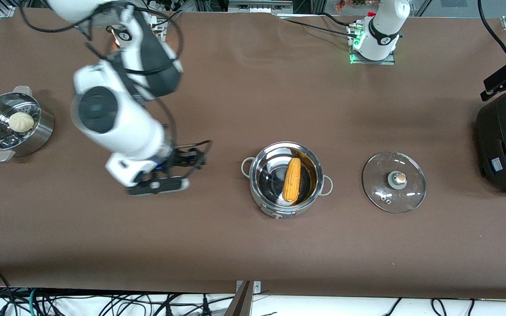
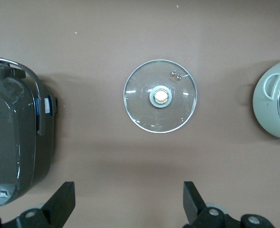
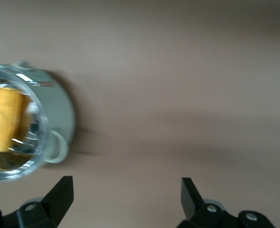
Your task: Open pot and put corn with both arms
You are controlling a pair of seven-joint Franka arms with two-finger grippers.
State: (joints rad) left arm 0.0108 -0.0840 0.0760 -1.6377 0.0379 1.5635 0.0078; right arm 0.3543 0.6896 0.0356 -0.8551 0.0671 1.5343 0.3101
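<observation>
A: Shiny steel pot, round, lidless, two loop handles, mid-surface. Inside, corn: yellow-orange, husk-free, kernel-bumpy, leaning against the wall nearer the left arm's end.
B: Long axis running from the pot's near rim up toward the bases, slightly tilted. Mirrored in the polished wall.
A: Glass lid flat on the brown surface, tan knob up, beside the pot toward the left arm's end. Apart from it, not touching.
B: Right tool spread wide, holding nothing, over bare surface between pot and steamer. White bun sitting in that one.
A: Left tool wide too, empty, high above the lid. Black cooker at the surface's edge.
</observation>
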